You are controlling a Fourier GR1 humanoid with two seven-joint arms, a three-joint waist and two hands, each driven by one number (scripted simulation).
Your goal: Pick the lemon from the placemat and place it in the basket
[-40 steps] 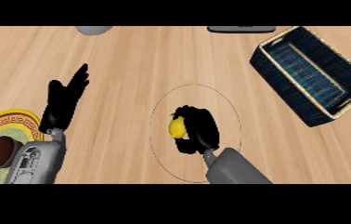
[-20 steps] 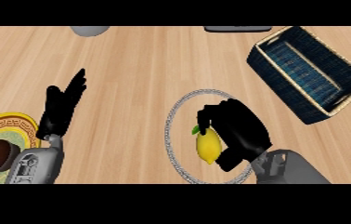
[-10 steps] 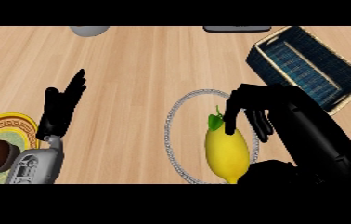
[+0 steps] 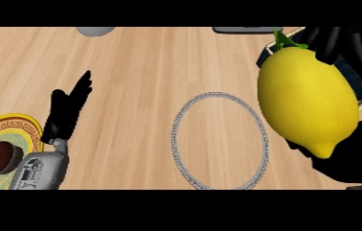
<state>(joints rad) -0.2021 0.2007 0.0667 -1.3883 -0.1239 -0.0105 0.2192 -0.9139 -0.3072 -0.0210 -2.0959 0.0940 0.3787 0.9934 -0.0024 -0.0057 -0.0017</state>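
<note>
The yellow lemon (image 4: 308,98), with a green leaf at its stalk, is lifted high and close to the head view, filling the right side. My right hand (image 4: 333,42) is shut on it, with fingers curled over its top and the palm dark behind its lower end. The round placemat (image 4: 175,138), a wood-coloured disc with a grey beaded rim, lies bare on the counter left of the lemon. The dark basket (image 4: 264,57) is almost wholly hidden behind the lemon; only a sliver of its rim shows. My left hand (image 4: 67,111) rests open at the left, fingers pointing up.
A plate (image 4: 17,124) with a yellow patterned rim sits at the lower left and holds a brown item (image 4: 5,158). A grey bowl (image 4: 96,30) and a dark flat object (image 4: 244,29) lie at the far edge.
My right hand has risen from the placemat with the lemon and moved right, towards the basket. The lemon now looks much larger and covers the basket. The left hand has not moved.
</note>
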